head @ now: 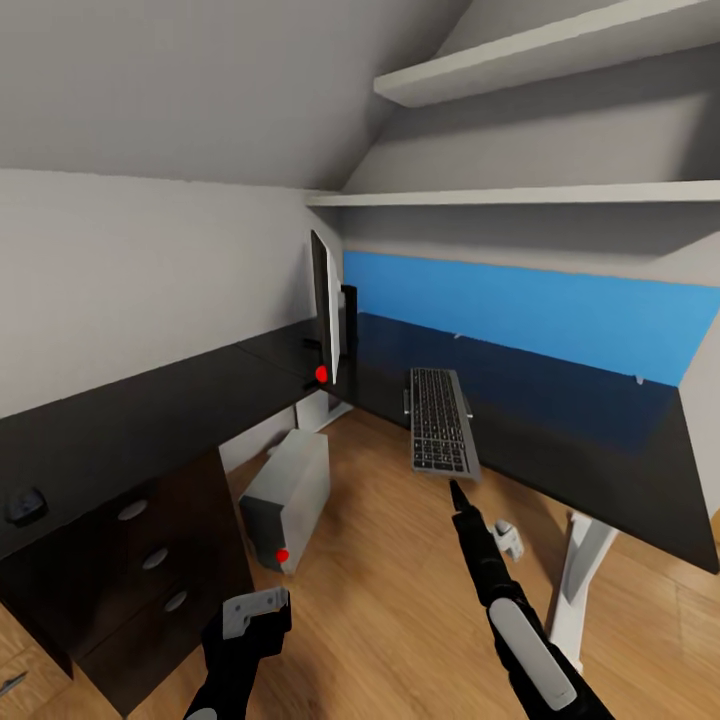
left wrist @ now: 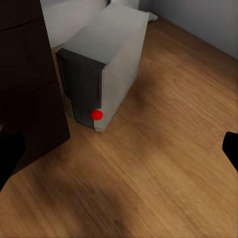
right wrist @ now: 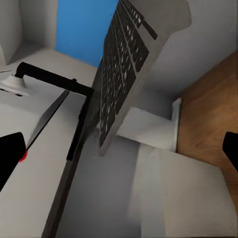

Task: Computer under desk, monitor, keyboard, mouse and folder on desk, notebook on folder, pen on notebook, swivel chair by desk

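Two grippers up: our left gripper (head: 262, 608) hangs open near the computer (head: 290, 495); can't tell on our right gripper (head: 457, 492) by the keyboard (head: 440, 420) overhanging the desk (head: 130, 420).

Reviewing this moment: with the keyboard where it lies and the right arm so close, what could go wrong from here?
The slim grey-framed keyboard with black keys overhangs the glossy black desk front edge; a nudge from the right gripper just below could tip it onto the wooden floor. The thin black monitor stands edge-on near the corner, so a wide arm swing might strike it.
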